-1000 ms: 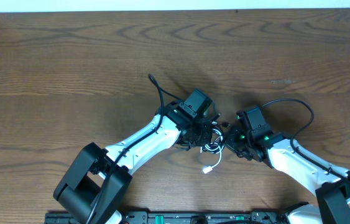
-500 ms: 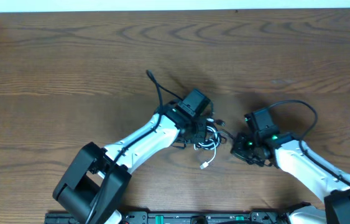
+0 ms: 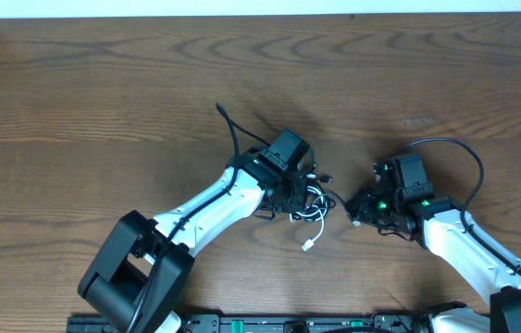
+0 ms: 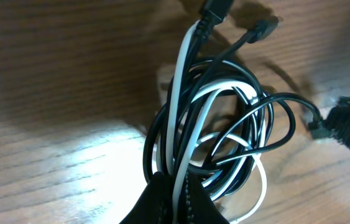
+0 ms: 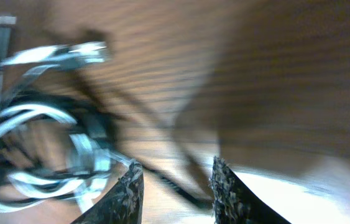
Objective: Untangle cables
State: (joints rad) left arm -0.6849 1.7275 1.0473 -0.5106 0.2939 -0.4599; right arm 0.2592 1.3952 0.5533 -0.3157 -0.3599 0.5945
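Far half of table (image 3: 103,74): bare wood, open to a pass from either side.
Centre: blocked by the cables (image 3: 314,205), a black-and-white bunch clamped in the left gripper (image 3: 294,196).
Gap from bunch to right gripper (image 3: 357,211): narrow, crossed by one thin black strand.
Left of centre: filled by left arm (image 3: 209,205), with black cord tail (image 3: 232,129) beyond it.
Near side: white plug end (image 3: 307,247) on the wood, free around it.
Right side: right arm (image 3: 468,250) and its looping thick cable (image 3: 471,165).
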